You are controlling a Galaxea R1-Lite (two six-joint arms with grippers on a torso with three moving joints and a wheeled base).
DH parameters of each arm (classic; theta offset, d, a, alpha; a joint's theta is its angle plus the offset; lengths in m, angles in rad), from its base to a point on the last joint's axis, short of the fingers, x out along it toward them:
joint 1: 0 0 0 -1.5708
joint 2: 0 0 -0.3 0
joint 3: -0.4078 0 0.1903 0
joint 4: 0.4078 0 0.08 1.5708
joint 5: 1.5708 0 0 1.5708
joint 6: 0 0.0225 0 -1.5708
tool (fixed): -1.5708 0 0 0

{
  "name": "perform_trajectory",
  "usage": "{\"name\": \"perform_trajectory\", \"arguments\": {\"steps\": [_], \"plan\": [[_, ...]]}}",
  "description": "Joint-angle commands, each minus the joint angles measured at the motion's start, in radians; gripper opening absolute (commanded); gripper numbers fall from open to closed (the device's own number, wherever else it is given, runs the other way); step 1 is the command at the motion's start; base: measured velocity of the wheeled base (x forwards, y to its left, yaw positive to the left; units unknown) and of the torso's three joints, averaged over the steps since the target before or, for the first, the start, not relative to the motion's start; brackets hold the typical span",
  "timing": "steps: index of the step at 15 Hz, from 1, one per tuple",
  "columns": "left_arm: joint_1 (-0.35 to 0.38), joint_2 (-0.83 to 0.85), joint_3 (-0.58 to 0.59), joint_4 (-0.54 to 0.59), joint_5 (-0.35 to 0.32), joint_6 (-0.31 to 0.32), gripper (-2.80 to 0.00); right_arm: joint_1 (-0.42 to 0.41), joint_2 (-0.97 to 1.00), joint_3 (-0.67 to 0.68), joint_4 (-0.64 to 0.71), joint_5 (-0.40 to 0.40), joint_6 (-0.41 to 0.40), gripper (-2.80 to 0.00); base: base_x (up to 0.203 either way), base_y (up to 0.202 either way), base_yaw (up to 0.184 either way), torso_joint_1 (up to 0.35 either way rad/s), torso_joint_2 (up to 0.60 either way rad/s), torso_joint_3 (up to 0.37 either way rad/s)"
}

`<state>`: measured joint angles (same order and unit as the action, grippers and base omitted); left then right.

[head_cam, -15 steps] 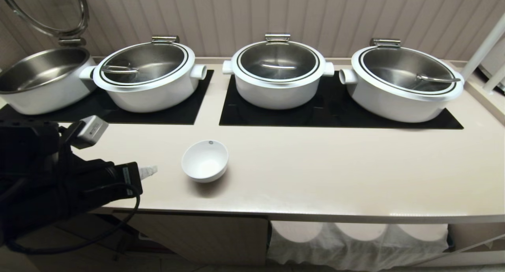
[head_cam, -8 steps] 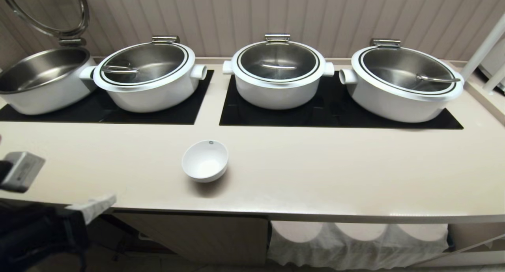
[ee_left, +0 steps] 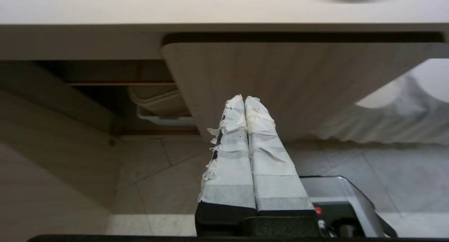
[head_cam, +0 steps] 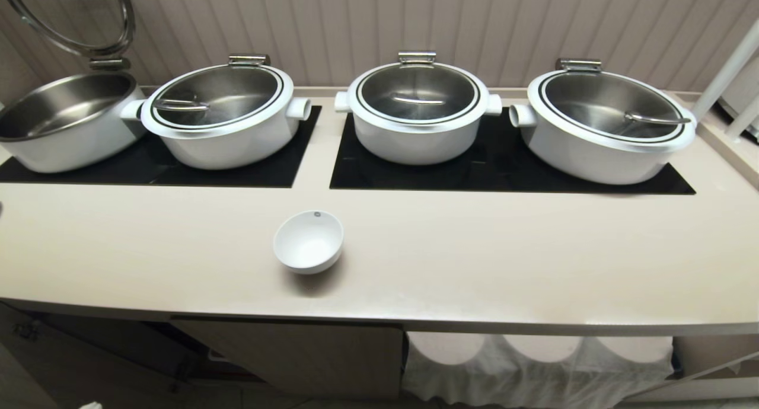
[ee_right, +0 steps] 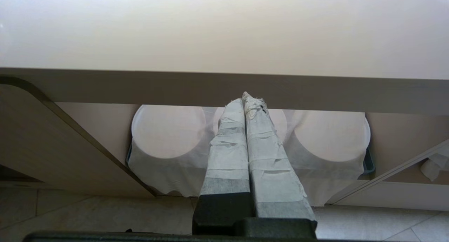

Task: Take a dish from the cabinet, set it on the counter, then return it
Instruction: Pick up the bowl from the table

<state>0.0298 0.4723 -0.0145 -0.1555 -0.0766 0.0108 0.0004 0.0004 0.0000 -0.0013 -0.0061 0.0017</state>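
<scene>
Looking at the dish: you have the small white bowl (head_cam: 308, 242) sitting upright on the counter (head_cam: 474, 261), near its front edge, well apart from both grippers.
Pots: four large white pots (head_cam: 417, 105) stand behind it on the black glass panels (head_cam: 486, 172); the leftmost one is cut off by the frame edge, its lid raised.
Left gripper (ee_left: 244, 100): you see it only in its wrist view, below the counter, taped fingers pressed together, holding nothing, facing a ribbed cabinet (ee_left: 266, 84) door.
Cabinet interior: beside that door you get a dark opening with pale rims inside; what they are you cannot tell.
Right gripper (ee_right: 244, 97): below the counter edge, fingers closed and empty, in front of cloth-covered white round things (ee_right: 168, 131), partly hidden by the fingers.
Head view: neither arm shows here.
</scene>
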Motion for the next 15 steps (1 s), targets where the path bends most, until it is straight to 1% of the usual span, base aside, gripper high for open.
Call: {"name": "perform_trajectory", "arguments": {"steps": [1,3,6,8,10,11,13,15], "plan": [[0.033,-0.194,0.012,0.103,0.041,0.021,-2.80,0.001,0.000,0.000,0.000,0.000,0.000,-2.80,0.000,0.000,0.000,0.000,0.00,0.000],[0.039,-0.202,0.014,0.154,0.064,0.058,-2.80,0.000,0.000,0.000,0.001,0.000,0.000,-2.80,0.000,0.000,0.000,0.000,0.00,0.000],[0.041,-0.201,0.015,0.154,0.075,-0.002,-2.80,0.001,0.000,0.000,0.000,0.000,0.000,-2.80,0.000,0.000,0.000,0.000,0.00,0.000],[0.048,-0.197,0.015,0.155,0.070,0.020,-2.80,0.000,0.000,0.000,0.000,0.000,0.000,-2.80,0.000,0.000,0.000,0.000,0.00,0.000],[0.133,-0.186,0.015,0.154,0.065,0.064,-2.80,0.000,0.000,0.000,0.000,0.000,0.000,-2.80,0.000,0.000,0.000,0.000,0.00,0.000],[0.140,-0.189,0.015,0.153,0.065,0.068,-2.80,0.000,0.000,0.000,0.000,0.000,0.000,-2.80,0.000,0.000,0.000,0.000,0.00,0.000],[0.084,-0.198,0.015,0.155,0.064,0.067,-2.80,0.000,0.000,0.000,0.000,0.000,0.000,-2.80,0.000,0.000,0.000,0.000,0.00,0.000],[0.052,-0.198,0.015,0.154,0.063,0.066,-2.80,0.000,0.000,0.000,0.000,0.000,0.000,-2.80,0.000,0.000,0.000,0.000,0.00,0.000]]}}
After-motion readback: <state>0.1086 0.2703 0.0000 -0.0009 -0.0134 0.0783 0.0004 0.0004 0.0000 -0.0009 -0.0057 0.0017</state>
